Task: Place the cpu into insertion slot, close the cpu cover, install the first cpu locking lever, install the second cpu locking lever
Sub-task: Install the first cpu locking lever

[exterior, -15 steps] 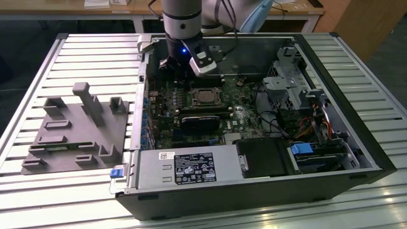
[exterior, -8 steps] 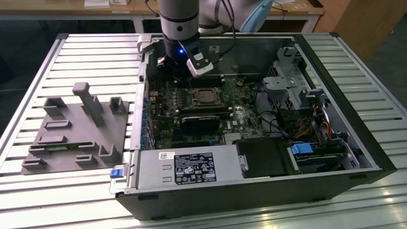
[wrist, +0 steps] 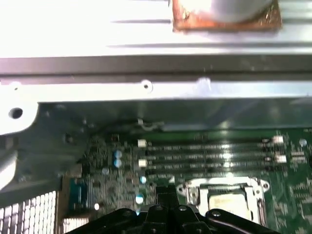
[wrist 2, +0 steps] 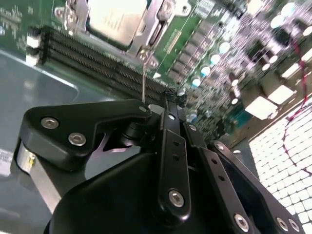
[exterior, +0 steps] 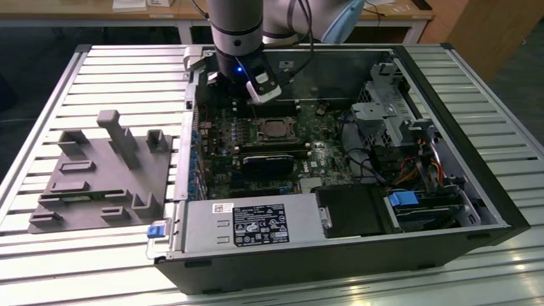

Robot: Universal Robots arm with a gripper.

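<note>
The cpu (exterior: 274, 128) lies flat in the insertion slot (exterior: 257, 130) on the motherboard, its silver top (wrist 2: 116, 18) showing through the window of the cpu cover (wrist 2: 154, 28), which lies down over it. A thin metal locking lever (wrist 2: 144, 80) stands up from the socket's corner, close beside my gripper (wrist 2: 173, 97). The black fingers (wrist 2: 170, 141) are pressed together at the tips, with nothing seen between them. In the exterior view the gripper (exterior: 252, 103) hangs just behind the socket. In the first wrist view the gripper (wrist: 163, 195) sits next to the cpu (wrist: 225, 201).
Long black memory slots (wrist: 209, 156) run beside the socket. A black card (exterior: 267, 164) sits in front of it. The case's metal wall (wrist: 146, 87) is close behind the gripper. A drive cage (exterior: 399, 115), power supply (exterior: 246, 223) and grey fixture plate (exterior: 102, 172) surround the board.
</note>
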